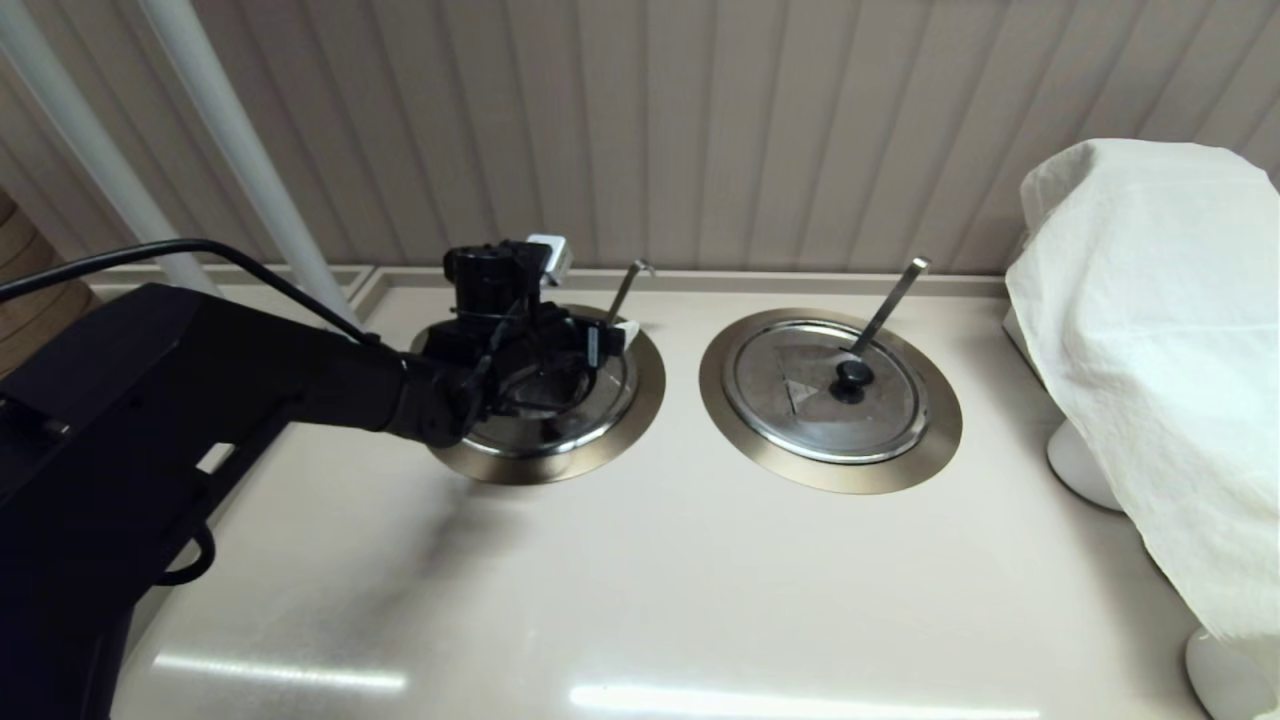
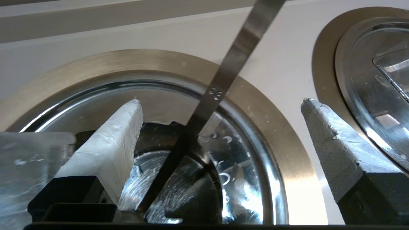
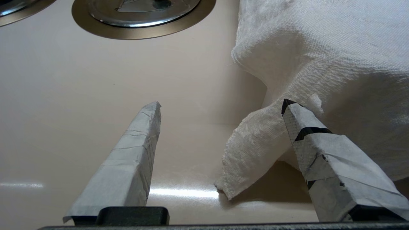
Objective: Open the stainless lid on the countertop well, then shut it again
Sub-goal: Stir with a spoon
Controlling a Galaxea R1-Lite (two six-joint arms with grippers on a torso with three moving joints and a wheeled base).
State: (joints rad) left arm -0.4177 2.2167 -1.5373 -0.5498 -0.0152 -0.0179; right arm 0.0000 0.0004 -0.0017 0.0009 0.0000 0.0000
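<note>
The stainless lid (image 1: 565, 428) stands open in the left countertop well, inside its bronze-grey ring (image 1: 645, 395). My left gripper (image 1: 585, 335) hovers right over it and hides its centre in the head view. In the left wrist view this gripper (image 2: 220, 103) is open wide, and its taped fingertips (image 2: 135, 107) spread above the shiny lid (image 2: 246, 159) and ring (image 2: 284, 143). A flat ladle handle (image 2: 235, 60) rises slanting between the fingers from a dark rounded spot low in the middle. Nothing is gripped. My right gripper (image 3: 222, 105) is open above bare counter, outside the head view.
The twin lid (image 1: 800, 410) with a black knob (image 1: 853, 375) and its own ladle handle (image 1: 890, 300) fills the right well. A white cloth (image 1: 1150, 300) covers something at the right edge, close beside my right gripper. White poles (image 1: 230, 130) and the panelled wall stand behind.
</note>
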